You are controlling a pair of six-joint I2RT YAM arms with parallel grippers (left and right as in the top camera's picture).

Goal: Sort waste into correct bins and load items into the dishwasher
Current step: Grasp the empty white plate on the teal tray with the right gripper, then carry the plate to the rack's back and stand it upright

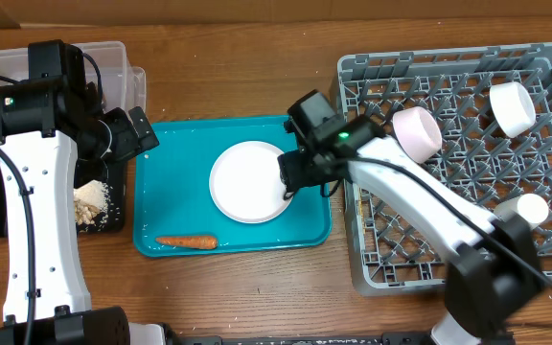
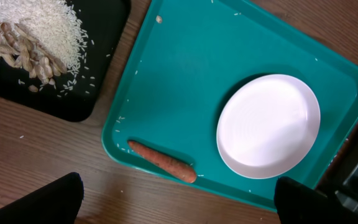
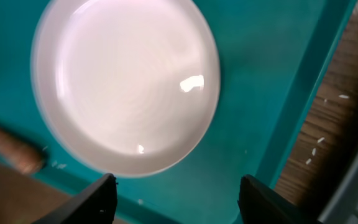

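A round white-pink plate (image 1: 245,182) lies in the middle of the teal serving tray (image 1: 175,153). My right gripper (image 1: 290,180) hangs open and empty over the plate's right edge; in its wrist view the plate (image 3: 126,81) lies just beyond the open fingers (image 3: 179,200). A small orange carrot (image 1: 186,242) lies at the teal tray's front left, and it also shows in the left wrist view (image 2: 161,161). My left gripper (image 1: 139,134) is open and empty above the teal tray's left edge (image 2: 179,208). The black tray (image 1: 113,222) holds peanut shells (image 2: 17,53) and rice (image 2: 42,22).
A clear tub (image 1: 113,57) stands at the back left, partly behind my left arm. The grey dish rack (image 1: 372,259) at the right holds a pinkish bowl (image 1: 417,132), a white bowl (image 1: 512,107) and a small white cup (image 1: 530,209). Rice grains are scattered on the teal tray.
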